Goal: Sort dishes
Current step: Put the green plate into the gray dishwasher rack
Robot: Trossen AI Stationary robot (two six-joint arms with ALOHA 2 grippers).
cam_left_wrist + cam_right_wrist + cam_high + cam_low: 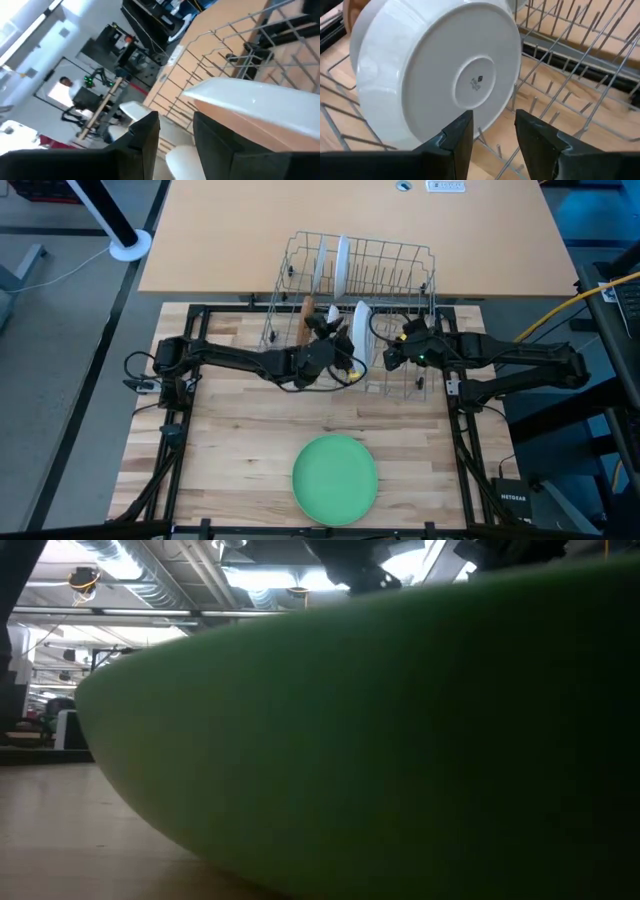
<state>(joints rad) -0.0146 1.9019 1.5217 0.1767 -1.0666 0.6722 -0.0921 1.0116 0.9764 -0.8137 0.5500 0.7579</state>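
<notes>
While both arms reach into the rack [400,255] from above, I see the green plate [335,478] flat on the counter [230,450]. Low, it fills everything. My left gripper [176,142] stands apart beside a white rim. My right gripper [493,131], apart, faces a white dish [440,70]: rigid, slick, breakable; I'd pinch its rim.

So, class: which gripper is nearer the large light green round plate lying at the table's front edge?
Right, narrowly. The left gripper sits almost straight behind the green plate, at the grey wire rack. The right gripper is also back there, off to the plate's right.
</notes>
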